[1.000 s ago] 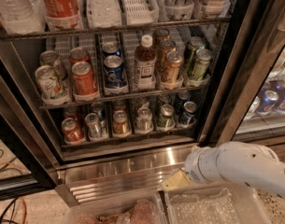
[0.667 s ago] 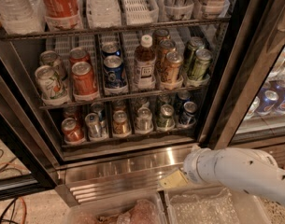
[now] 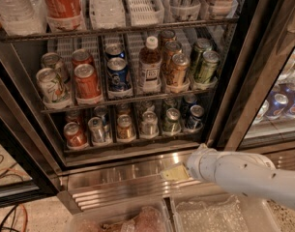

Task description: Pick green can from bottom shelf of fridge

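Note:
The fridge [image 3: 234, 81] stands with its door open. On the bottom shelf [image 3: 132, 143] a row of short cans sits in clear lanes. The green can [image 3: 171, 122] is second from the right, upright, with a silver lid, between a grey can [image 3: 148, 123] and a dark blue can [image 3: 195, 117]. My gripper [image 3: 176, 173] is the pale tip of the white arm [image 3: 243, 174], which reaches in from the lower right. It hangs in front of the ribbed steel base, below the green can and apart from it, holding nothing that I can see.
The rack above holds a bottle [image 3: 150, 65], red, blue and amber cans, and tall olive cans [image 3: 205, 66]. A black door post [image 3: 253, 76] rises at the right, with blue cans [image 3: 277, 105] behind it. Clear plastic bins [image 3: 214, 216] lie below the arm. Cables [image 3: 7, 211] lie on the floor at left.
The arm and gripper have moved slightly along the steel base toward the bottom shelf. The cans have not moved.

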Motion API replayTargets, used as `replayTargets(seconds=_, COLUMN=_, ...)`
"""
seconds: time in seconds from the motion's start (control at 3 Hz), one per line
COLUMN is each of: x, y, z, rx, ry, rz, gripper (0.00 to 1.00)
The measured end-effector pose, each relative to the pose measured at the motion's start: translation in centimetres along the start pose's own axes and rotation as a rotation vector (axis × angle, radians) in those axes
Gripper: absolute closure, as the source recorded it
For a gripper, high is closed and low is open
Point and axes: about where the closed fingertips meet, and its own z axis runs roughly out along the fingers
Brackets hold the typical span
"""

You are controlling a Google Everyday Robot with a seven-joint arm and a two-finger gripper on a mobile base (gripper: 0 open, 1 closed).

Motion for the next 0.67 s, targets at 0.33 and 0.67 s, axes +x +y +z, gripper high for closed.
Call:
replayTargets(seconds=0.33, x=-1.24, y=-1.86, z=3.22, rx=0.023, ry=0.006, rz=0.059, gripper=0.0)
replayTargets(seconds=0.67, x=-1.24, y=-1.86, z=3.22, rx=0.023, ry=0.006, rz=0.059, gripper=0.0)
